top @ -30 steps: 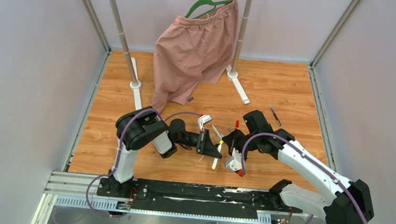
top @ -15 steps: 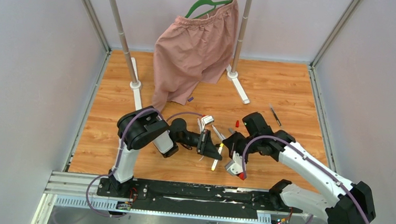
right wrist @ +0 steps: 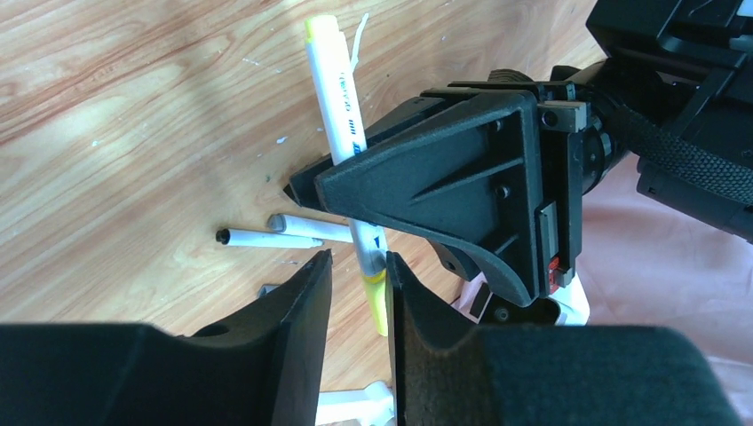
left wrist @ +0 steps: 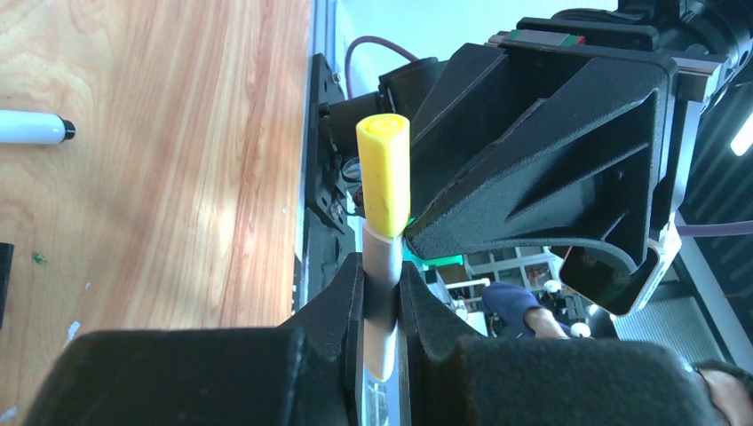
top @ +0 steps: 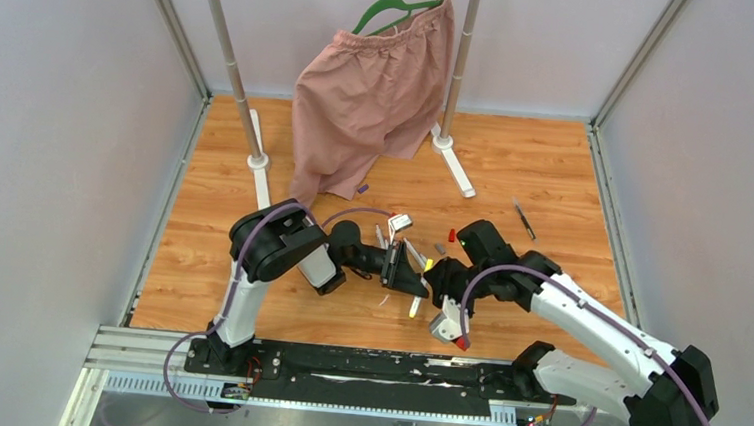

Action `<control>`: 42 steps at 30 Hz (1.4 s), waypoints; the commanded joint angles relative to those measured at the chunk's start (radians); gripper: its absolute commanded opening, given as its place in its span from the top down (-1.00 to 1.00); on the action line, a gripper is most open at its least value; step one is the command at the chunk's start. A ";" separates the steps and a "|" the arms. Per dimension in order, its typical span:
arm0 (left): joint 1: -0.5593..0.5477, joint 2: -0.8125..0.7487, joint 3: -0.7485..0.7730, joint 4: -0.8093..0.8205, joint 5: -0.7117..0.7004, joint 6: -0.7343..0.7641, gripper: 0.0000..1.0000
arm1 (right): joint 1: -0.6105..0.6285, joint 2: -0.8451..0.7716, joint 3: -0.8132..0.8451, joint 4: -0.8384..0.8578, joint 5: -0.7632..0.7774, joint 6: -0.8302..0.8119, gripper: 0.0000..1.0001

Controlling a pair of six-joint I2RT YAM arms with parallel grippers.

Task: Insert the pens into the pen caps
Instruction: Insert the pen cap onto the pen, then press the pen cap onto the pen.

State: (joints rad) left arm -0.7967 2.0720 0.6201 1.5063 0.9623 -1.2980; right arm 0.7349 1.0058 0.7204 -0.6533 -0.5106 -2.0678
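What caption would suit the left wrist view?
Left gripper pinching a pale pen with a yellow cap on its end, wooden table behind.

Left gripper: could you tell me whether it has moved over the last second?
Yes: the left gripper shifted slightly right, away from the rack's left foot.

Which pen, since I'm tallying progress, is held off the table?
The yellow-capped pen, clamped in the left pincer; the other pens lie loose below.

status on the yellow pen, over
Left gripper shut on yellow pen. Right gripper open around yellow cap, cap on pen tip. Loose pens on table below, not blocking.
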 commanded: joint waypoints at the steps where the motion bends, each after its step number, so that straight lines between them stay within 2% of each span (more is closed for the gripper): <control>1: 0.010 0.015 0.018 0.052 -0.003 0.006 1.00 | 0.015 -0.031 -0.002 -0.068 0.044 -0.252 0.27; 4: 0.010 0.016 0.017 0.053 -0.003 0.013 1.00 | 0.015 -0.047 0.005 -0.068 0.052 -0.225 0.10; 9: 0.010 0.009 0.013 0.052 -0.009 0.023 1.00 | 0.013 -0.071 0.018 -0.076 0.027 -0.180 -0.05; 16: 0.010 -0.019 -0.003 0.053 -0.021 0.060 1.00 | -0.001 -0.115 0.096 -0.157 -0.058 0.018 -0.07; 21: 0.010 -0.090 -0.034 0.052 -0.042 0.140 1.00 | -0.062 -0.175 0.170 -0.170 -0.130 0.304 -0.08; 24: 0.011 -0.135 -0.045 0.053 -0.053 0.197 1.00 | -0.098 -0.190 0.207 -0.137 -0.123 0.495 -0.10; 31: 0.017 -0.231 -0.075 0.051 -0.114 0.356 1.00 | -0.201 -0.159 0.207 0.101 -0.022 0.978 -0.52; 36: 0.018 -0.291 -0.080 -0.004 -0.163 0.486 1.00 | -0.324 -0.053 0.285 0.128 -0.090 1.296 -0.63; 42: 0.018 -0.431 -0.095 -0.232 -0.232 0.731 1.00 | -0.405 0.018 0.352 0.087 -0.188 1.443 -0.67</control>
State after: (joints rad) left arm -0.7864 1.7283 0.5415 1.4231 0.7937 -0.7788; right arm 0.3645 1.0096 1.0229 -0.5457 -0.6144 -0.8165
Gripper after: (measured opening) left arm 0.154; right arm 0.833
